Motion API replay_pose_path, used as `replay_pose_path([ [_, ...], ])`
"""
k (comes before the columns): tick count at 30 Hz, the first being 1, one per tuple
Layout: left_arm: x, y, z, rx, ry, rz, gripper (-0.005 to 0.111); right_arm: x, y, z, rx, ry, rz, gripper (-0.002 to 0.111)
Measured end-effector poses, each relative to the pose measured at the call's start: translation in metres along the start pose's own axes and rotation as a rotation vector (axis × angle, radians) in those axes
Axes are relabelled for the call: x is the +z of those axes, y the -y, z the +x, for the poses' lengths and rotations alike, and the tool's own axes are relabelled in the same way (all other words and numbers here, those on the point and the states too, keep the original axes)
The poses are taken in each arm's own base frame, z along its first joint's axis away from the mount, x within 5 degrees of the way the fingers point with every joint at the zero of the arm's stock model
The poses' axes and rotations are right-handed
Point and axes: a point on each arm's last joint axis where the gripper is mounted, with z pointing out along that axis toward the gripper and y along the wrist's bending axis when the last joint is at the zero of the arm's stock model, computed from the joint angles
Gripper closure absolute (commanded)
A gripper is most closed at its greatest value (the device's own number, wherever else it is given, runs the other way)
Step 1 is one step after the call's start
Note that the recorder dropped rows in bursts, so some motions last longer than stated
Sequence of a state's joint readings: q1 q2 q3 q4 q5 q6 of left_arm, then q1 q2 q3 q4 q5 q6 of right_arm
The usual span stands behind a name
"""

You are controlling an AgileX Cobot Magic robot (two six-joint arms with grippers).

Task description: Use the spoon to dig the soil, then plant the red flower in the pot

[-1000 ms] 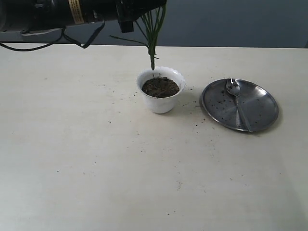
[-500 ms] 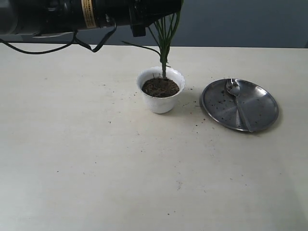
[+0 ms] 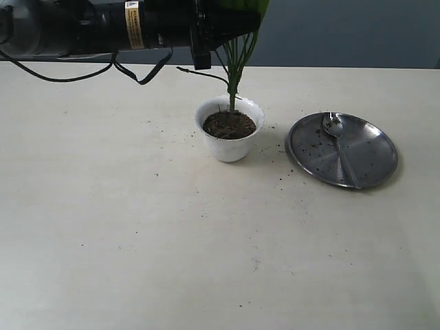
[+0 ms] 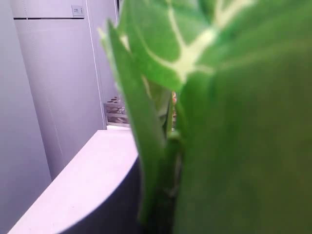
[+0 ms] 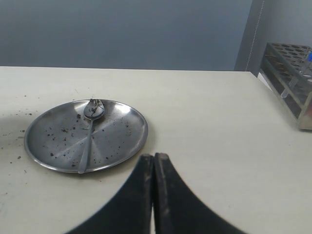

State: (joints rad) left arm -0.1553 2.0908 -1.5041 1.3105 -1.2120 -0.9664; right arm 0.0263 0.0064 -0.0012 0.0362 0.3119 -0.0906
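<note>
The left gripper (image 3: 228, 24) clamps the red flower (image 3: 234, 74), its stems hanging below the fingers into the soil (image 3: 229, 125) of the pot (image 3: 229, 148). The right gripper (image 5: 154, 157) is pinched together and empty, with the spoon (image 5: 90, 127) on a plate (image 5: 119, 141) beyond it.

Clearance listing, for you at the controls:
- Desk (image 3: 137, 261), near and left parts: open, only scattered crumbs; you can pass freely
- Pot (image 3: 229, 146), centre: obstacle. From above it is blocked by the red flower (image 3: 234, 75) stems coming down to its far side and by the left arm (image 3: 103, 27) lying across overhead
- Steel plate (image 3: 371, 165) with spoon (image 3: 338, 141), right of pot: low obstacle, with a strip of bare desk between them
- Right fingers (image 5: 144, 195): pressed together, near side of plate, open desk around; rack (image 5: 292, 73) at the desk edge
</note>
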Motion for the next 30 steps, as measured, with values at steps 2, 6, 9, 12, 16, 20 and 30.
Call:
replay_pose_path([
  [2,0.002,-0.005,0.007,-0.005,-0.003,0.000,0.106,0.000,0.000,0.000,0.000,0.000,0.000,0.109],
  [6,0.006,-0.013,0.018,-0.011,-0.005,0.000,0.106,0.000,0.000,0.000,0.000,0.000,0.000,0.109],
  [9,0.008,-0.017,0.023,-0.010,-0.005,0.000,0.106,0.000,0.000,0.000,0.000,0.000,0.000,0.109],
  [12,0.009,-0.019,0.025,-0.002,-0.014,0.005,0.106,0.000,0.000,0.000,0.000,0.000,0.000,0.109],
  [16,0.008,-0.021,0.023,0.019,-0.024,0.013,0.106,0.000,0.000,0.000,0.000,0.000,0.000,0.109],
  [20,0.000,-0.026,0.024,0.018,-0.028,-0.006,0.106,0.000,0.000,0.000,0.000,0.000,0.000,0.109],
  [30,-0.005,-0.034,0.043,-0.033,-0.040,-0.027,0.106,0.000,0.000,0.000,0.000,0.000,0.000,0.109],
])
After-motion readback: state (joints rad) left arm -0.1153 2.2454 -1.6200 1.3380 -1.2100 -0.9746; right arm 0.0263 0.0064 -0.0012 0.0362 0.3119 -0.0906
